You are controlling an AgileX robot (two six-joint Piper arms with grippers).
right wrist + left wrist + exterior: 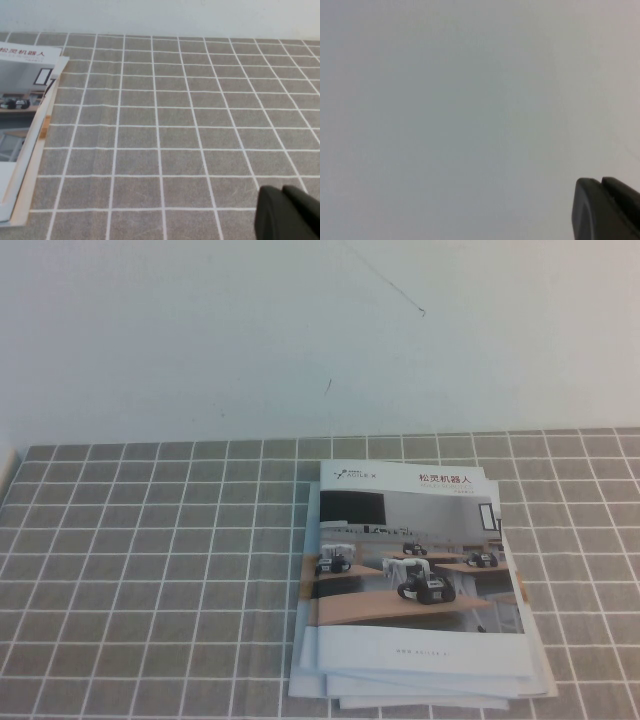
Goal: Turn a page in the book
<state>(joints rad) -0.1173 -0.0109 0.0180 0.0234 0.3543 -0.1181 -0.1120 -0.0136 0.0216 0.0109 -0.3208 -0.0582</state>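
Note:
The book [415, 565] lies closed on top of a small stack at the table's right of centre, cover up, with its photo of wheeled robots and red title. Its right part shows in the right wrist view [22, 95]. No page is lifted or showing. My left gripper [602, 185] is shut, its black fingers together, facing a plain white surface; it is out of the high view. My right gripper [282, 192] is shut and hangs above the checked cloth to the right of the book, apart from it.
Similar spare booklets [330, 685] lie under the book, edges fanned out at the front. A grey cloth with a white grid [150, 570] covers the table. A white wall [300, 330] rises behind it.

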